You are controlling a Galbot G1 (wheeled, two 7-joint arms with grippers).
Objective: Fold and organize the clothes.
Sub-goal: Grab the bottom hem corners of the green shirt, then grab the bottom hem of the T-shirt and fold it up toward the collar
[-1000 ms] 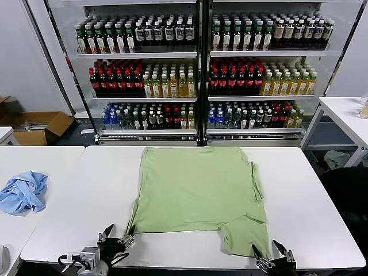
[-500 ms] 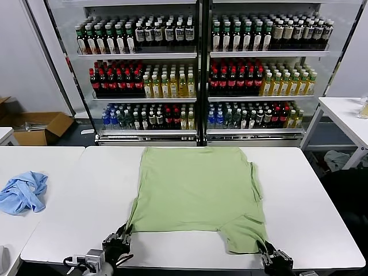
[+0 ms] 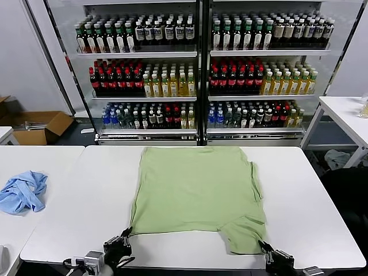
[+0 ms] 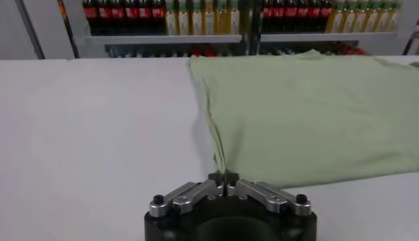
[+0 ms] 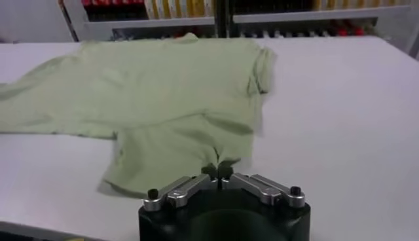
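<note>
White table [image 3: 86,190] before drink shelves | we see left gripper [image 3: 122,240] pinching polo shirt [image 3: 195,190] corner at 7 o'clock | right gripper [image 3: 265,248] clamped on sleeve at 5 o'clock

- One green shirt [image 3: 198,192]
- One blue cloth [image 3: 23,192]
- Two hands: left hand [image 3: 119,247], right hand [image 3: 270,253]
- Three white benches [image 3: 86,201]
- One cardboard box [image 3: 37,126]
- Two bottle coolers [image 3: 144,69]

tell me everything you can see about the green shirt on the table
The green shirt is a light green, soft-looking knit lying flat on the white table, plain side up, partly folded, with a sleeve flap at the near right. Its right edge is wrinkled. The left tool is shut on the near left corner, and the right tool is shut on the near right flap's edge. Nothing else touches it.
</note>
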